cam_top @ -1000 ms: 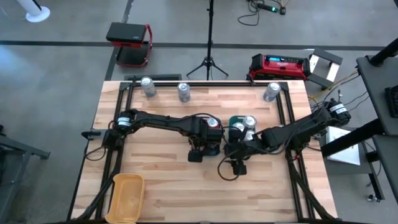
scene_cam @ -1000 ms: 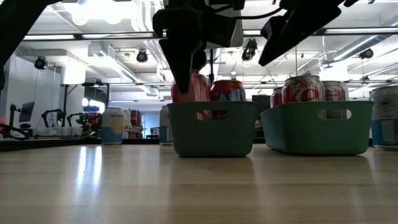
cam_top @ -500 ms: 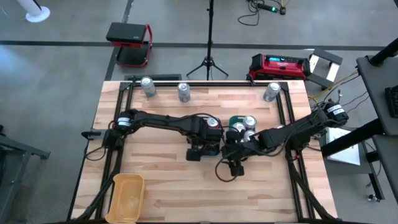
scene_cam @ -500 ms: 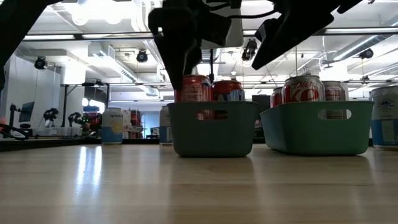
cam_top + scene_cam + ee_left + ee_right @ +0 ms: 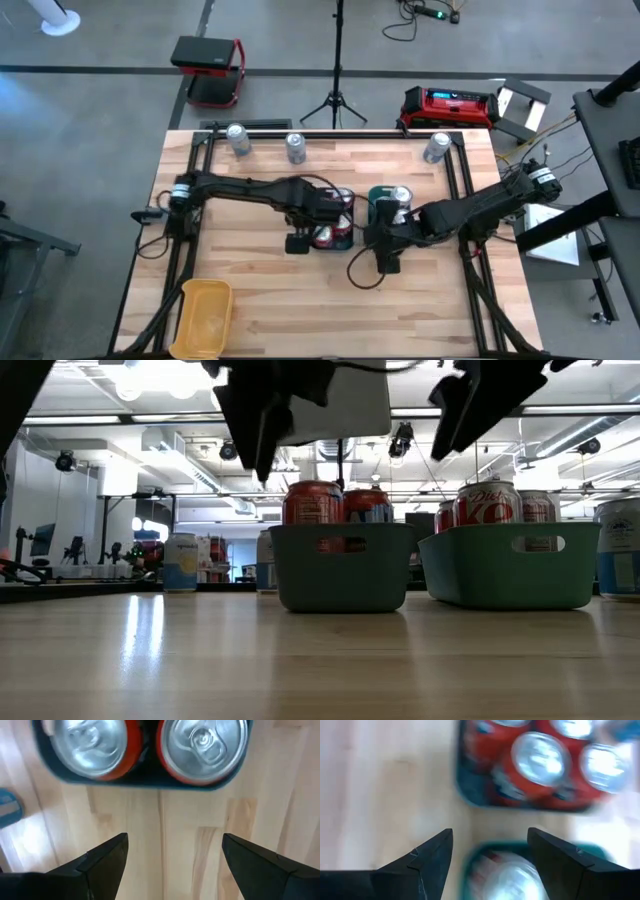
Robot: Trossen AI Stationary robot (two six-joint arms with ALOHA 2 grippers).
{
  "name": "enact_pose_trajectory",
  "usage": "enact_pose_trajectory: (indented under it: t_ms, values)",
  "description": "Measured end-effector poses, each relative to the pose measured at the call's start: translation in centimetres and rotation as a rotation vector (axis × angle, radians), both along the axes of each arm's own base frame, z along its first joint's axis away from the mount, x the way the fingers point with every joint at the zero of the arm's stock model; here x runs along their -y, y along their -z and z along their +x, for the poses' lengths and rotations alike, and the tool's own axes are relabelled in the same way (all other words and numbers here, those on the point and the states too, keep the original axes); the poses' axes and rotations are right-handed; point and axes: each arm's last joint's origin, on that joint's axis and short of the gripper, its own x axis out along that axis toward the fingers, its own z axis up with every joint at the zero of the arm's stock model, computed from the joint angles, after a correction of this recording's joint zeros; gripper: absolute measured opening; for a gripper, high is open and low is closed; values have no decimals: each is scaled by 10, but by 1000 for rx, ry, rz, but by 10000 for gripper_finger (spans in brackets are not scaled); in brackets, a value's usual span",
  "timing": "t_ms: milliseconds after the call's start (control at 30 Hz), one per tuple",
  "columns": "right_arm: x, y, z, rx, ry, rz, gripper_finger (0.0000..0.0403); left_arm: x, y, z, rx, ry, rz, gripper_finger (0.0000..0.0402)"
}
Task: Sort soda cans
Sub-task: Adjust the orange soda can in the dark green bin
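Four red soda cans with shiny silver tops (image 5: 313, 501) stand upright side by side in a small teal plastic bin (image 5: 343, 568) near the middle of the pale wooden table (image 5: 260, 300), one of them newly released: a second ago it was tilted in the left gripper (image 5: 174, 840), which has since let go and lifted off to the bin's 8 o'clock side, its jaws wide apart and holding nothing. At the bin's 3 o'clock, a second teal bin (image 5: 505, 565) holds red-and-silver diet cola cans (image 5: 487, 500); the right gripper (image 5: 490, 832) hovers by its 6 o'clock edge, jaws likewise apart and empty. Three silver-grey cans (image 5: 296, 147) wait unsorted along the table's 12 o'clock edge, and a yellow rectangular tray (image 5: 205, 315) sits at the 7 o'clock corner. With this can delivered, the far row looks to be the work that remains.
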Motion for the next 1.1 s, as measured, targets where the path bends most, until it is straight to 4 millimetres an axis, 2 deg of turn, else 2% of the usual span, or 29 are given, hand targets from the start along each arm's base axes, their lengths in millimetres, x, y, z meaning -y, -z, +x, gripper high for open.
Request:
enact_pose_trajectory:
  t_ms: [133, 267, 433, 533, 600, 700, 867, 1100]
  values:
    - [-9, -7, -4, 72, -15, -11, 237, -4, -16, -23, 183, -48, -15, 306]
    - [-19, 4, 3, 179, -56, 20, 227, -6, -18, -44, 433, -78, -44, 306]
    - [-25, 33, 21, 311, 26, 117, 215, 0, 6, -66, 612, -94, -99, 306]
    - [-29, 47, 31, 295, 81, 143, 207, 12, 27, -76, 623, -53, -170, 306]
    - [-34, 49, 42, 318, 116, 149, 200, 19, 39, -79, 629, -54, -198, 306]
    - [-41, 57, 60, 309, 145, 127, 189, 27, 49, -77, 677, -51, -223, 306]
    - [-50, 73, 85, 273, 148, 110, 169, 31, 73, -76, 622, -45, -225, 307]
    - [-52, 79, 99, 317, 189, 68, 136, 32, 97, -71, 657, -4, -218, 307]
